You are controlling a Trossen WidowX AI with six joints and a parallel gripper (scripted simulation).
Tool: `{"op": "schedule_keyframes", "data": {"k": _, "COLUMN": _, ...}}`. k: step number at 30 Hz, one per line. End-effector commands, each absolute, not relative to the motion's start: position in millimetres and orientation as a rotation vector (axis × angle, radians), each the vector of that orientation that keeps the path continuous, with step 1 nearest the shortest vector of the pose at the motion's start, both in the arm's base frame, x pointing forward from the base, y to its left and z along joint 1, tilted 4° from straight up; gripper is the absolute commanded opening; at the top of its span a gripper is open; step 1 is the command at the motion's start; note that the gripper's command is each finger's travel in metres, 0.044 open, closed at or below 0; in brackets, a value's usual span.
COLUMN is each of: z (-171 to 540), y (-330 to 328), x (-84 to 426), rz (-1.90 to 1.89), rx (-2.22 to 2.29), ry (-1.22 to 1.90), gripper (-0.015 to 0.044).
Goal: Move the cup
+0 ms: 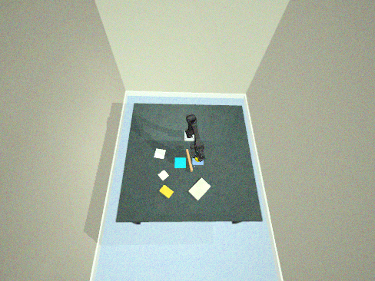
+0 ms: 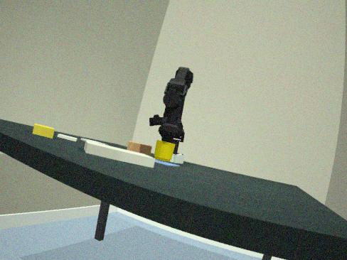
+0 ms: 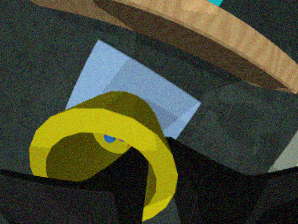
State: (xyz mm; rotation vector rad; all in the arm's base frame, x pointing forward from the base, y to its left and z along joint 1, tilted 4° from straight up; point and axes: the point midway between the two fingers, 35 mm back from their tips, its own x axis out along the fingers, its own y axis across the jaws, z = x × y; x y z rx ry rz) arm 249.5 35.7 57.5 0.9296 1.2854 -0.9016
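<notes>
The yellow cup (image 1: 197,160) (image 2: 164,150) (image 3: 75,120) is at the blue pad (image 1: 198,163) (image 2: 171,164) (image 3: 90,75), mouth up and leaning slightly in the exterior view. Whether its base touches the pad is unclear. My gripper (image 3: 156,143) is shut on the cup's wall, one finger inside the mouth and one outside. A blue marble (image 3: 109,138) shows inside, with a bit of a purple one beside it; the fingers hide the rest. The cyan pad (image 1: 180,163) (image 3: 214,2) lies beyond the wooden bar and bears nothing.
The wooden bar (image 1: 189,160) (image 2: 139,147) (image 3: 200,30) stands between the two pads. A cream slab (image 1: 199,189) (image 2: 117,153) lies in front of the blue pad. A yellow block (image 1: 166,191) (image 2: 43,131) and two white pieces (image 1: 160,153) (image 1: 163,175) lie on the cyan pad's side.
</notes>
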Motion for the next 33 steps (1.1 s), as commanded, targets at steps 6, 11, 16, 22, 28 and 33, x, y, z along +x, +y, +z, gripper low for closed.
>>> {"op": "schedule_keyframes", "data": {"k": 6, "z": 85.4, "y": 37.2, "x": 250.8, "rz": -0.898, "rx": 0.933, "ry": 1.278, "gripper": 0.0}}
{"op": "schedule_keyframes", "data": {"k": 11, "z": 100.7, "y": 38.0, "x": 250.3, "rz": -0.898, "rx": 0.933, "ry": 1.278, "gripper": 0.0}}
{"op": "schedule_keyframes", "data": {"k": 16, "z": 115.0, "y": 38.8, "x": 249.2, "rz": -0.899, "rx": 0.932, "ry": 1.277, "gripper": 0.0}}
{"op": "schedule_keyframes", "data": {"k": 22, "z": 127.6, "y": 40.2, "x": 247.6, "rz": -0.899, "rx": 0.932, "ry": 1.277, "gripper": 0.0}}
{"op": "schedule_keyframes", "data": {"k": 28, "z": 123.9, "y": 40.4, "x": 248.3, "rz": -0.894, "rx": 0.932, "ry": 1.281, "gripper": 0.0}}
{"op": "schedule_keyframes", "data": {"k": 33, "z": 123.9, "y": 40.4, "x": 248.3, "rz": -0.894, "rx": 0.932, "ry": 1.281, "gripper": 0.0}}
